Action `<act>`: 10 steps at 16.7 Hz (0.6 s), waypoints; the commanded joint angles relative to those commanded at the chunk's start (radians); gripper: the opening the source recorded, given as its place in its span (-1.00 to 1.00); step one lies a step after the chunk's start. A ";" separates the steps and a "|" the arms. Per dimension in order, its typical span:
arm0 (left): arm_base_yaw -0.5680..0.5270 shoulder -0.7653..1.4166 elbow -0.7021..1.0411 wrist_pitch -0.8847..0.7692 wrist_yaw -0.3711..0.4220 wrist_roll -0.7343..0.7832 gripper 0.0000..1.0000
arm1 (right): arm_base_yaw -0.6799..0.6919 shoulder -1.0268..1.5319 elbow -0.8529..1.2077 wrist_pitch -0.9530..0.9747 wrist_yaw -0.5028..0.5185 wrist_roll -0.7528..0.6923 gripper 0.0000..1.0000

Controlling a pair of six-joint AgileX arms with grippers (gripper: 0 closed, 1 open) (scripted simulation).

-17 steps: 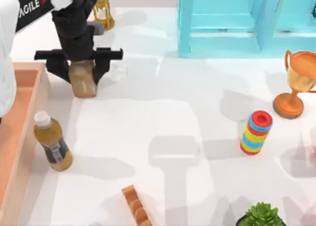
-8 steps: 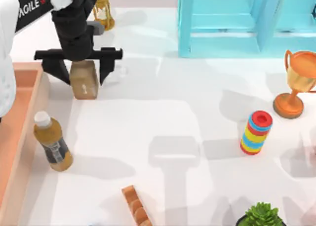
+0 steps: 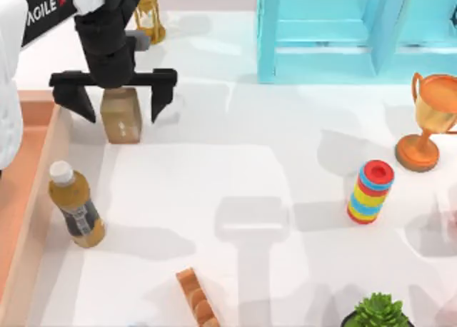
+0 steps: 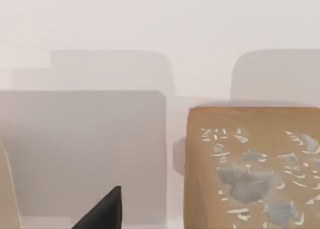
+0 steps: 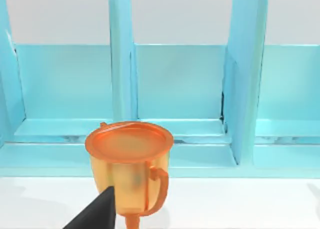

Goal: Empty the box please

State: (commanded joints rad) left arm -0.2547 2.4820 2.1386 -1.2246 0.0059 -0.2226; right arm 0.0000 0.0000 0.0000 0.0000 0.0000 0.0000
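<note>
The box [image 3: 28, 230], a large salmon-orange bin, lies along the table's left edge, partly behind my left arm. Just to its right a brown bottle [image 3: 75, 205] with a white cap stands on the table. My left gripper [image 3: 118, 97] hangs open at the back left, its black fingers [image 3: 163, 91] spread wide on either side of a small tan carton [image 3: 120, 115] that rests on the table, apart from both. The carton [image 4: 250, 169] looms large in the left wrist view beside one fingertip [image 4: 102, 214]. In the right wrist view my right gripper's fingertip [image 5: 100, 214] sits off-centre, open.
A light blue frame [image 3: 343, 34] stands at the back, with a gold hourglass [image 3: 150, 13] at the back left. An orange trophy [image 3: 428, 120] and a striped ring stack [image 3: 371, 191] are at the right. A brown ridged piece [image 3: 196, 298] and a green plant [image 3: 375, 313] sit near the front.
My left gripper's fingers have spread wider and let go of the tan carton, which has straightened and now rests on the table.
</note>
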 joint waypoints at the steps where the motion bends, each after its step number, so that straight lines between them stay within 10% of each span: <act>1: -0.002 0.000 0.000 0.000 0.000 0.000 1.00 | 0.000 0.000 0.000 0.000 0.000 0.000 1.00; 10: -0.076 -0.042 0.142 -0.224 -0.014 -0.097 1.00 | 0.000 0.000 0.000 0.000 0.000 0.000 1.00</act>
State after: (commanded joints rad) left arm -0.3307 2.4399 2.2805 -1.4487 -0.0084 -0.3199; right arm 0.0000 0.0000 0.0000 0.0000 0.0000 0.0000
